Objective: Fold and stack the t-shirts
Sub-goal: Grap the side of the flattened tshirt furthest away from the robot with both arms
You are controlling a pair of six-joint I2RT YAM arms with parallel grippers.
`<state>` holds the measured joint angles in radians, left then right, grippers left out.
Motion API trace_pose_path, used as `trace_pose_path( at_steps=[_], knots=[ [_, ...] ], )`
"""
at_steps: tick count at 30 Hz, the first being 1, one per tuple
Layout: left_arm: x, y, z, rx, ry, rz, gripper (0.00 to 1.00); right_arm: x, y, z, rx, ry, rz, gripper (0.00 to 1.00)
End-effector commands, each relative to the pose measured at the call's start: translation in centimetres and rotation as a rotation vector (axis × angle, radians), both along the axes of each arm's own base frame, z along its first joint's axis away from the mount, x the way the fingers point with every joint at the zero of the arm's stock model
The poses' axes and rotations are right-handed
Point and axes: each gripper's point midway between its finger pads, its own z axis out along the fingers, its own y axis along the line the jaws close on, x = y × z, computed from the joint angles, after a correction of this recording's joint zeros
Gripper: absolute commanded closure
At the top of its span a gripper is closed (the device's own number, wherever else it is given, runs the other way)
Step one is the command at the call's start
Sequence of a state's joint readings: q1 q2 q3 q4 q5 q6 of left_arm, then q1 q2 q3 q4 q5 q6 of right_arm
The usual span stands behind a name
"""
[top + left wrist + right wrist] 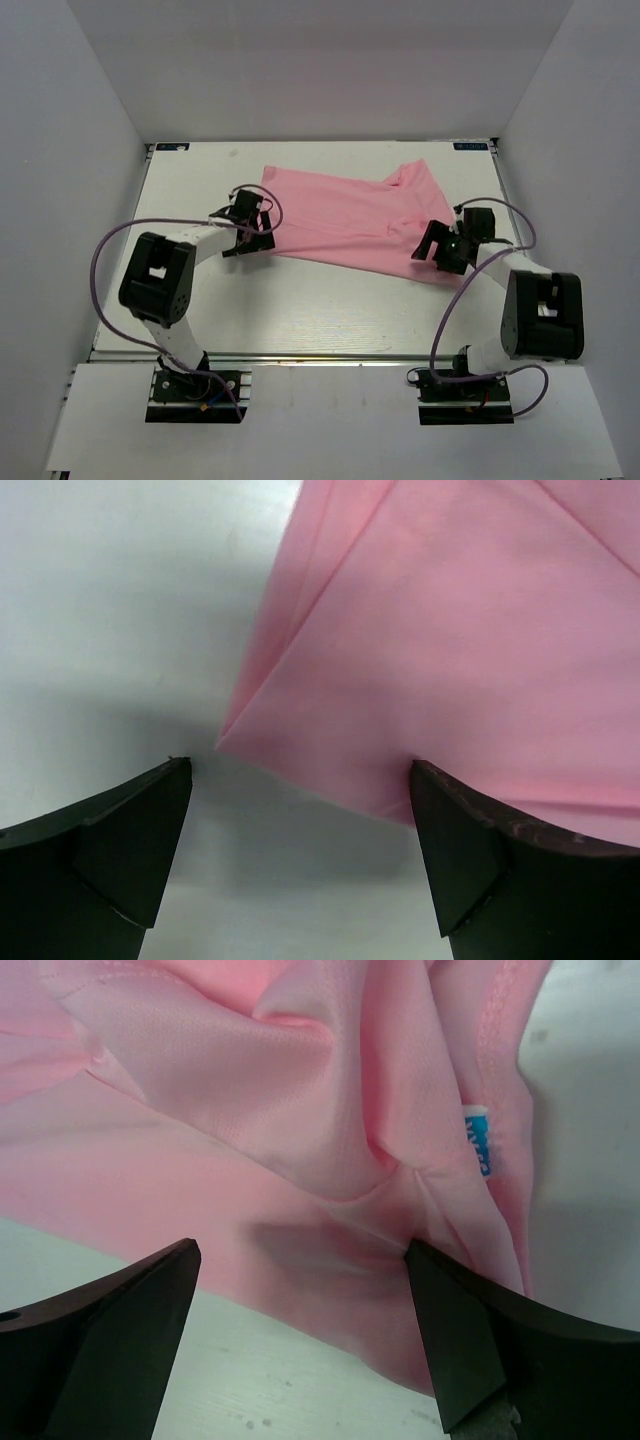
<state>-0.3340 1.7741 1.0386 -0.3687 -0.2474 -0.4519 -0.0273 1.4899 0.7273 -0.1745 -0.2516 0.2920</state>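
A light-pink short-sleeved t-shirt of thin soft fabric point(345, 222) lies on the white worktop point(330, 310), in the upper middle of the overhead view. It is flat at its left end and bunched at its right. The left hand point(300, 772) sits at the shirt's left edge with its fingers spread and nothing between them, and a folded corner of cloth points toward the gap. The right hand point(300, 1250) is also spread, low over the rumpled right end, where a small blue label point(478, 1138) shows in a seam.
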Motion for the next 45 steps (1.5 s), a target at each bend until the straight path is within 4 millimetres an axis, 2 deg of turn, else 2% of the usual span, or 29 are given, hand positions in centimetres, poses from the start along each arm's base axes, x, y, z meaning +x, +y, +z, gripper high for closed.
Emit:
trace_pose_path(
  at_steps=[1, 3, 6, 10, 12, 14, 15, 16, 18, 20, 21, 22, 23, 24, 25, 26, 28, 29, 30, 31, 32, 33, 34, 36, 38, 40, 41, 43, 45],
  knots=[
    [-6.3, 1.6, -1.1, -0.017, 0.126, 0.077, 0.00, -7.6, 0.1, -2.9, 0.013, 0.238, -0.047, 0.10],
    [-7.5, 1.8, 0.7, -0.036, 0.087, 0.098, 0.00, -9.2, 0.1, -2.2, 0.013, 0.230, -0.075, 0.10],
    [-10.4, 1.7, 0.9, -0.076, 0.116, 0.111, 0.00, -12.6, 0.3, -2.5, 0.026, 0.287, -0.115, 0.10],
    [-12.9, 1.7, 2.2, -0.127, 0.133, 0.126, 0.00, -13.4, 1.5, -0.4, 0.095, 0.200, -0.094, 0.10],
    [-11.5, 1.5, 5.0, -0.147, 0.052, 0.126, 0.00, -12.7, 1.7, 1.5, 0.103, 0.140, -0.078, 0.10],
    [-10.1, 1.9, 7.2, -0.114, -0.011, 0.117, 0.00, -10.5, 1.1, 4.8, 0.062, 0.035, -0.064, 0.10],
    [-8.4, 1.6, 9.3, -0.118, -0.066, 0.107, 0.00, -9.0, 0.8, 7.0, 0.037, -0.033, -0.045, 0.10],
    [-7.5, 1.5, 10.2, -0.111, -0.090, 0.097, 0.00, -8.6, 0.4, 7.2, 0.007, -0.025, -0.047, 0.10],
    [-4.7, 0.9, 13.3, -0.102, -0.168, 0.059, 0.00, -5.6, -0.5, 11.2, -0.052, -0.144, -0.028, 0.10],
    [-2.4, 0.8, 13.2, -0.070, -0.156, 0.056, 0.00, -3.3, -1.6, 11.2, -0.118, -0.141, -0.040, 0.10],
    [-0.2, 1.0, 15.4, -0.048, -0.213, 0.061, 0.00, -0.8, -1.9, 13.8, -0.134, -0.202, -0.043, 0.10],
    [1.0, 0.9, 15.7, -0.032, -0.219, 0.060, 0.00, 0.8, -2.0, 14.7, -0.145, -0.243, -0.044, 0.10],
    [2.0, 0.6, 14.0, -0.003, -0.167, 0.047, 0.00, 2.9, -2.4, 14.5, -0.173, -0.235, -0.032, 0.10],
    [3.9, 0.0, 15.6, -0.013, -0.207, 0.041, 0.00, 5.0, -2.5, 16.6, -0.185, -0.297, -0.032, 0.10],
    [4.9, 0.1, 15.4, 0.007, -0.208, 0.053, 0.00, 6.1, -2.7, 16.8, -0.201, -0.308, -0.029, 0.10],
    [6.6, -0.2, 14.8, 0.027, -0.213, 0.043, 0.00, 8.7, -3.1, 15.9, -0.235, -0.282, -0.014, 0.10],
    [8.4, -0.4, 14.3, 0.031, -0.225, 0.024, 0.00, 12.3, -2.1, 19.5, -0.265, -0.370, 0.018, 0.10],
    [9.7, -0.8, 15.0, 0.029, -0.256, 0.015, 0.00, 13.6, -1.6, 15.5, -0.276, -0.263, 0.056, 0.10],
    [10.8, -0.6, 15.0, 0.032, -0.271, 0.018, 0.00, 14.6, -1.8, 15.2, -0.311, -0.265, 0.090, 0.10],
    [12.1, -1.0, 14.6, 0.043, -0.272, -0.012, 0.00, 17.4, -1.3, 14.9, -0.324, -0.274, 0.111, 0.10],
    [12.9, -0.5, 13.1, 0.070, -0.244, -0.023, 0.00, 18.8, -1.2, 16.1, -0.360, -0.318, 0.148, 0.10],
    [14.2, -1.1, 13.7, 0.058, -0.271, -0.041, 0.00, 20.0, -1.0, 17.2, -0.362, -0.350, 0.148, 0.10],
    [14.9, -0.9, 13.4, 0.052, -0.267, -0.037, 0.00, 21.0, -0.9, 14.4, -0.381, -0.312, 0.195, 0.10],
    [16.3, -0.9, 12.9, 0.059, -0.269, -0.053, 0.00, 22.6, -0.3, 14.4, -0.386, -0.346, 0.248, 0.10],
    [17.3, -0.6, 10.1, 0.090, -0.229, -0.080, 0.00, 23.6, 0.5, 12.8, -0.370, -0.350, 0.318, 0.10],
    [18.1, -1.2, 9.4, 0.081, -0.224, -0.101, 0.00, 24.0, 1.1, 12.6, -0.374, -0.362, 0.353, 0.10],
    [18.2, -0.9, 8.1, 0.078, -0.200, -0.100, 0.00, 24.5, 0.9, 10.7, -0.385, -0.334, 0.351, 0.10],
    [18.3, -1.2, 7.7, 0.064, -0.207, -0.109, 0.00, 24.7, 0.8, 10.7, -0.400, -0.332, 0.352, 0.10],
    [18.2, -1.4, 6.6, 0.056, -0.207, -0.126, 0.03, 24.7, 1.2, 8.5, -0.407, -0.293, 0.380, 0.10]
  ],
)
